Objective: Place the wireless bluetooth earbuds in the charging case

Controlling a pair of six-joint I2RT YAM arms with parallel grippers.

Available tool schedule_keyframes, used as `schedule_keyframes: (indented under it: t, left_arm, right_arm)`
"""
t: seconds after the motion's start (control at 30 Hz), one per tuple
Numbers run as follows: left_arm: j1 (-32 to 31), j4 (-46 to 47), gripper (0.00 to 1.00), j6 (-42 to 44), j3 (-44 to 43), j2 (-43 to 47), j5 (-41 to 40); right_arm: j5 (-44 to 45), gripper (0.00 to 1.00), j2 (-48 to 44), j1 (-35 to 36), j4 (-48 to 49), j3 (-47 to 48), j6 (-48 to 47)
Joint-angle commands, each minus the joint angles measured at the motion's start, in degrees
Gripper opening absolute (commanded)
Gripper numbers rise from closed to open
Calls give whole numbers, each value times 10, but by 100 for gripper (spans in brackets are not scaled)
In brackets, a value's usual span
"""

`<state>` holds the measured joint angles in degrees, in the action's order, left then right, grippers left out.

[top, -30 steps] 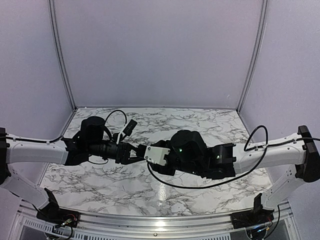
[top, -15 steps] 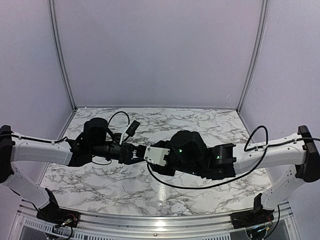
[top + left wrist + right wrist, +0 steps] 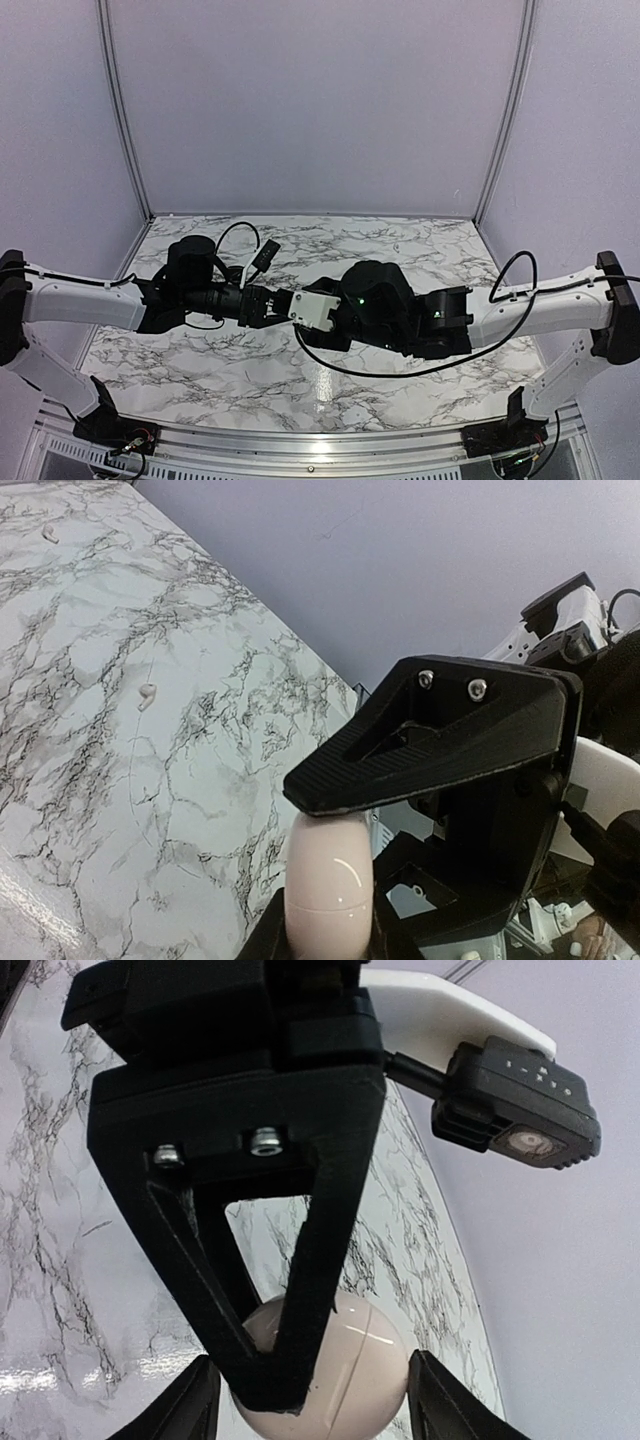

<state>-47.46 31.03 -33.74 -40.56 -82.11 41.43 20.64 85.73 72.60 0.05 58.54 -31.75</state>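
Observation:
The charging case (image 3: 328, 885) is a closed, cream-white pebble with a thin seam. My left gripper (image 3: 330, 875) is shut on it, one black finger on top and one beneath. It also shows in the right wrist view (image 3: 365, 1360), partly behind a left finger. My right gripper (image 3: 320, 1395) has a fingertip on each side of it and is opening. In the top view both grippers (image 3: 280, 304) meet above the table's middle and hide the case. Two tiny pale earbud-shaped things (image 3: 147, 693) (image 3: 50, 535) lie apart on the marble.
The marble table (image 3: 420, 240) is walled by purple panels at the back and sides. A black cable (image 3: 340, 368) loops under the right arm. A metal rail (image 3: 320, 440) runs along the near edge.
My left gripper has moved only slightly right, holding the case between the right gripper's fingers. The right arm has barely moved.

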Motion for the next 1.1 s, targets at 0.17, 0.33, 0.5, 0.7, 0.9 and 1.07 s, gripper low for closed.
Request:
schedule_keyframes:
  t: [0.17,0.33,0.5,0.7,0.9,1.07]
  left_arm:
    - [-5,46,0,83,33,60,-33]
    - [-12,55,0,146,56,105,-56]
    - [-35,55,0,209,71,140,-95]
    - [-55,54,0,239,76,158,-134]
    - [-70,54,0,258,79,161,-145]
    - [-77,54,0,273,81,163,-145]
  right_arm:
    - [-176,72,-94,-56,23,-8,95]
    - [-338,75,-128,-129,31,-14,169]
    - [-403,76,-100,-142,12,12,199]
    - [-461,76,-73,-142,15,36,225]
    - [-463,76,-60,-141,22,44,240]
    - [-442,76,-48,-141,26,52,254]
